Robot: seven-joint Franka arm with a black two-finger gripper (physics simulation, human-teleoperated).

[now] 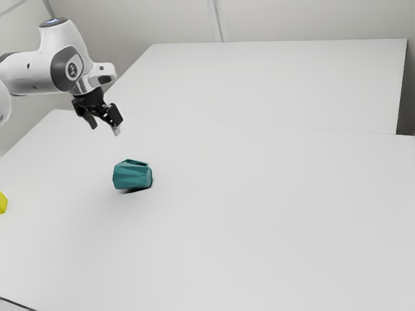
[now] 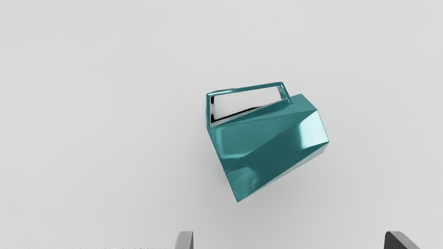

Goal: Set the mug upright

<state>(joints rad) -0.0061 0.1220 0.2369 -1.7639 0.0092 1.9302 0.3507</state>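
one teal mug (image 1: 132, 176), faceted, glossy, lying on its side on the white table (image 1: 259, 220); dark shadow under its lower edge; from where i stand, it sits nearer the exterior view's left than its right. one handle (image 2: 245, 89), angular, same teal, attached along the mug's side; in the wrist view it is on the side facing away from the fingertips. one robot arm (image 1: 39, 72), white with grey joint covers, entering from the exterior view's upper left. one gripper (image 1: 105, 127), black, pointing down, held in the air above the table and apart from the mug. state of the gripper: spread wide, fingers (image 2: 184, 241) well separated, nothing pinched between them. one yellow item (image 1: 2, 203), partly visible at the exterior view's left edge, kind not identifiable. one thin dark strip (image 1: 18, 304), at the exterior view's lower left corner. one pale wall (image 1: 305, 19), behind the table.
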